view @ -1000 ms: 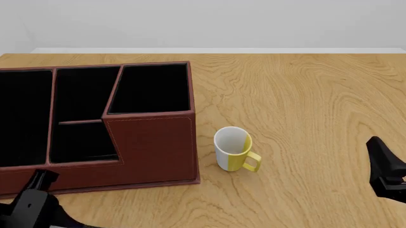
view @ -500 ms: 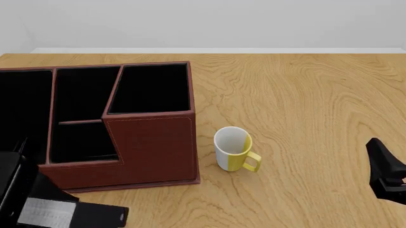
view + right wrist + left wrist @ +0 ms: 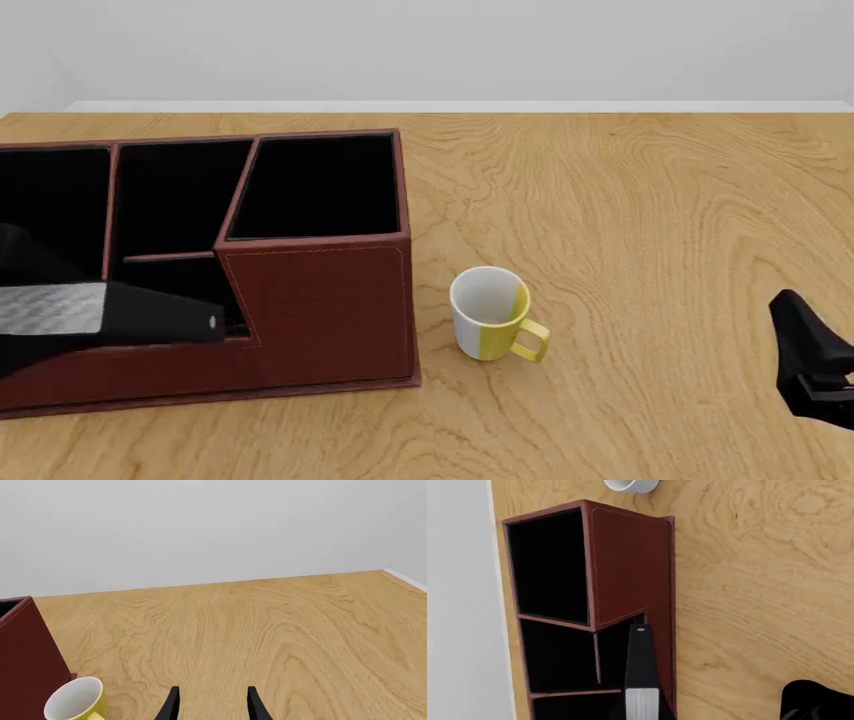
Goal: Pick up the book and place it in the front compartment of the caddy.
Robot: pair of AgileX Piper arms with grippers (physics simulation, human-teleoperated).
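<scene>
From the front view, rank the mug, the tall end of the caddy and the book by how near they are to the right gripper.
1. Mug, nearest the right gripper, just left of it.
2. Tall end of the caddy, past the mug.
3. Book, farthest, over the caddy's low front compartment at far left.

A small mug [image 3: 490, 313] stands upright on the wooden table [image 3: 641, 200]. It is white on one side and yellow on the other, and its yellow handle sticks out. It is white inside. Behind the table a plain pale wall [image 3: 441, 50] goes across.
</scene>
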